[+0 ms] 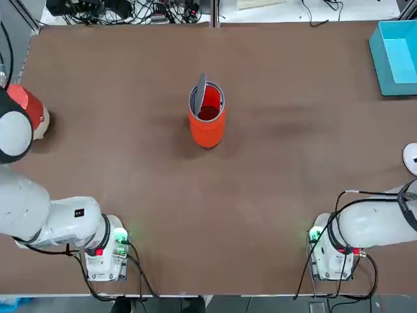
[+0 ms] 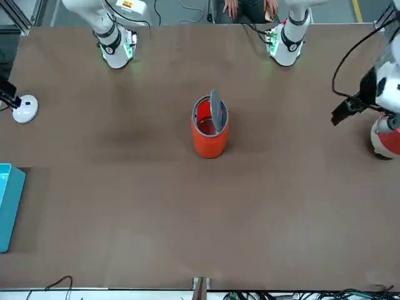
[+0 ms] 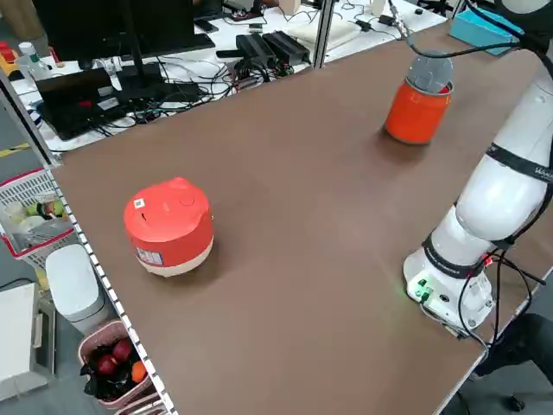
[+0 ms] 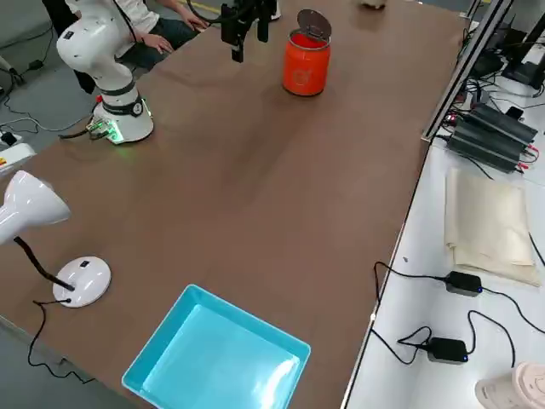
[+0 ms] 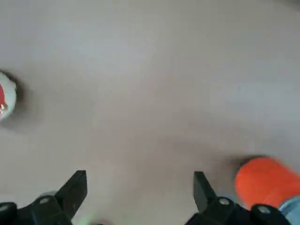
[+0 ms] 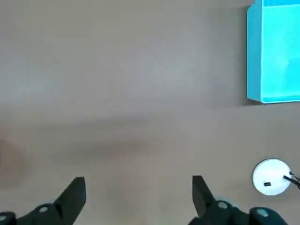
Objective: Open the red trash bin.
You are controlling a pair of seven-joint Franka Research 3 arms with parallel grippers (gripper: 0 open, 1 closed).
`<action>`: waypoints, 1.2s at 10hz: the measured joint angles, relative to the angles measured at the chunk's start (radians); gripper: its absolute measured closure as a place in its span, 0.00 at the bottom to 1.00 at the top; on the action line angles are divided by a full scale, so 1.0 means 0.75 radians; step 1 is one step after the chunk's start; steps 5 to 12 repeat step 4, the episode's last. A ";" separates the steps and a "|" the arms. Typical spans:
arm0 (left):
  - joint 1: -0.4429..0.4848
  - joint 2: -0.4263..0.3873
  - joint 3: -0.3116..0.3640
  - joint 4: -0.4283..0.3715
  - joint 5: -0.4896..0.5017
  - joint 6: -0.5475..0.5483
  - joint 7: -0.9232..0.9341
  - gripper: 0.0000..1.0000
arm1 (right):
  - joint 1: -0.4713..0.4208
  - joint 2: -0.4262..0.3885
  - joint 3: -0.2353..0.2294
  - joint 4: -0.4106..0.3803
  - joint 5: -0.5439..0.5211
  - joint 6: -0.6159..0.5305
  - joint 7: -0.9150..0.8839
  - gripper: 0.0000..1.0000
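Red trash bin stands mid-table with its lid up; both grippers hang clear of it.

The small orange-red cylindrical trash bin [image 1: 207,120] stands upright, its long axis vertical, and its round grey hinged lid [image 1: 199,92] is tipped on edge, showing the red inside. The left gripper [image 5: 139,197] hovers high over the table's left side, well apart from the bin, wide open and empty. The right gripper [image 6: 138,197], equally spread and empty, hangs near the light blue rectangular box [image 6: 276,51]. I judge the opening done.
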 joint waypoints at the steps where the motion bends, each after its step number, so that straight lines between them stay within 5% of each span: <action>1: -0.003 -0.003 0.009 0.023 0.000 -0.038 0.148 0.00 | 0.000 -0.020 0.004 -0.046 -0.003 0.047 0.000 0.00; 4: -0.006 -0.005 0.047 0.068 -0.003 -0.154 0.364 0.00 | 0.000 -0.064 0.008 -0.136 -0.005 0.107 0.000 0.00; 12: -0.006 -0.005 0.047 0.068 -0.003 -0.154 0.364 0.00 | 0.000 -0.064 0.008 -0.136 -0.005 0.107 0.000 0.00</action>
